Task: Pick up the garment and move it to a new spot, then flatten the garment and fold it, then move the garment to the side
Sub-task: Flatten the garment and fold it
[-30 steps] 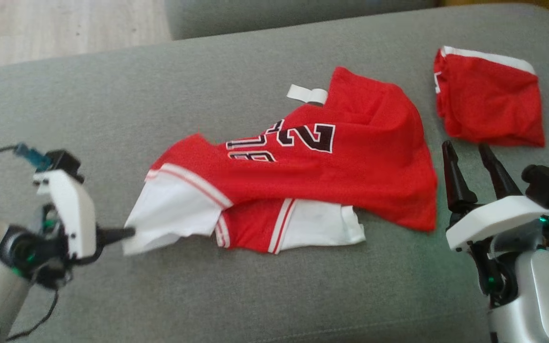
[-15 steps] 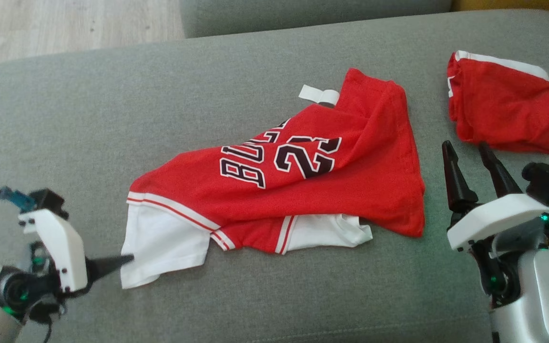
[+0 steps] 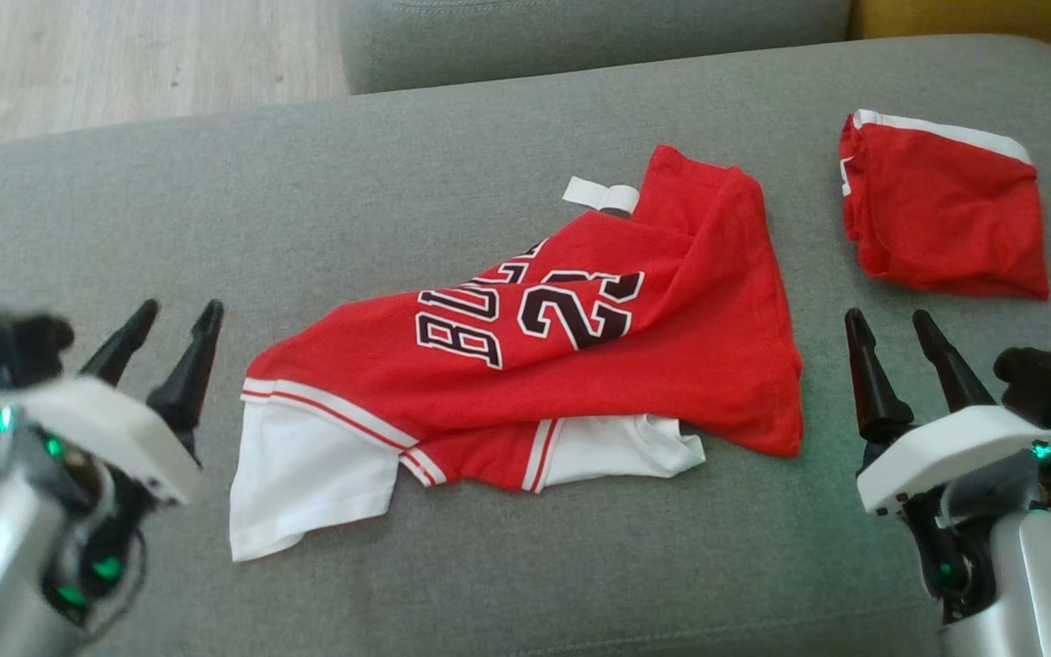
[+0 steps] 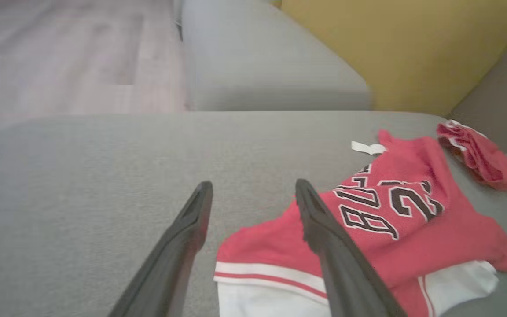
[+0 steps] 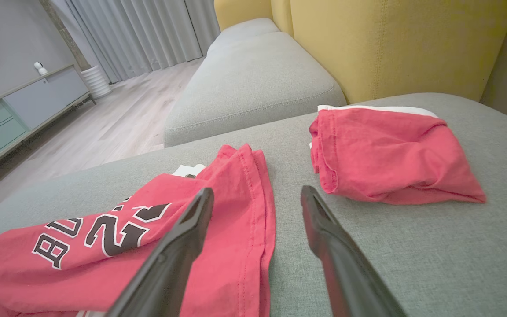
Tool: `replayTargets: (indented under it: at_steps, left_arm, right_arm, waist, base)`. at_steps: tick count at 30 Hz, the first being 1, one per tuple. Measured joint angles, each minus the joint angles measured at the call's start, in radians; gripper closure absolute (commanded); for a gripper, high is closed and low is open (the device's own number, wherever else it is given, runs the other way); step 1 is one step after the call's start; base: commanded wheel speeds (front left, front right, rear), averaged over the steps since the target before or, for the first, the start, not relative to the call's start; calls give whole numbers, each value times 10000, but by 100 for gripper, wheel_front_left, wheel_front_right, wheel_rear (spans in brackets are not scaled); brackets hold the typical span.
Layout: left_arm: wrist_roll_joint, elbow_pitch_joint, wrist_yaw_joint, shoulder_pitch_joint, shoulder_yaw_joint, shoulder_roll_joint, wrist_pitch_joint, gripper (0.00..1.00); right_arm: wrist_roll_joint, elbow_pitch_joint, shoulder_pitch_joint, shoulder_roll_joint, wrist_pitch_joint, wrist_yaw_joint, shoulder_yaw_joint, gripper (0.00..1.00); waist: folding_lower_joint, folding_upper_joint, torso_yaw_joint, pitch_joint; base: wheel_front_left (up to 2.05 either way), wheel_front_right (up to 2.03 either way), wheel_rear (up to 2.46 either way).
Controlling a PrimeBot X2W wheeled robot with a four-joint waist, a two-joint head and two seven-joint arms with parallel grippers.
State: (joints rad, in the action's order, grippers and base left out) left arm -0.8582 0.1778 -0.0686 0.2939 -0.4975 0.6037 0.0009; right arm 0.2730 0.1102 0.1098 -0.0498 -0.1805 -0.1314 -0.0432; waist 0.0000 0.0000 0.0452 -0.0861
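Jersey (image 3: 580, 383) lay between left end effector (image 3: 182, 307) and right end effector (image 3: 886, 317), touching neither, both released; long axis ran left-right, white end leftward.

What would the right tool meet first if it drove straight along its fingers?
Likely bare sofa between the jersey and the folded red cloth; the right tool aims into that gap, though depth is unclear.

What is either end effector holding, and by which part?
Nothing. The left end effector and the right end effector stand open on either side of the jersey, which lies free on the cushion.
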Motion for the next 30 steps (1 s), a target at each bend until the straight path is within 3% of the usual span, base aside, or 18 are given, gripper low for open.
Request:
replayTargets:
  at_steps: [4, 8, 11, 16, 22, 30]
  left_arm:
    - [408, -456, -1009, -1109, 585, -685, -1998, 0]
    - [1097, -1001, -1584, -2053, 1197, -1039, -2499, 0]
    - [2036, -1551, -1753, -2680, 1822, -1461, -2504, 0]
    - [3229, -1987, -1590, -3744, 2717, -2518, -2504, 0]
    - [4383, -1818, -869, -4418, 3501, -3605, -2504, 0]
    - [5373, -1392, -123, -4454, 4178, -4324, -2504, 0]
  right_arm:
    - [-77, -36, -40, -81, 639, 0, 121, 0]
    - [-96, 21, -325, -245, 1793, 0, 499, 0]
    - [-247, 255, -593, -255, 2525, 0, 729, 0]
    - [-474, 550, -925, -255, 3574, 0, 911, 0]
    - [-633, 750, -1022, -255, 4075, 0, 936, 0]
    - [-631, 999, -995, -334, 4199, 0, 650, 0]
  waist:
    - [0, 0, -83, 154]
    - [0, 0, -214, 372]
    - [0, 0, -329, 532]
    - [-1, 0, -458, 837]
    - [0, 0, -457, 1022]
    - [0, 0, -415, 1117]
  base:
    - [0, 0, 0]
    - [0, 0, 0]
    - [0, 0, 0]
    - [0, 0, 0]
    - [0, 0, 0]
    - [0, 0, 0]
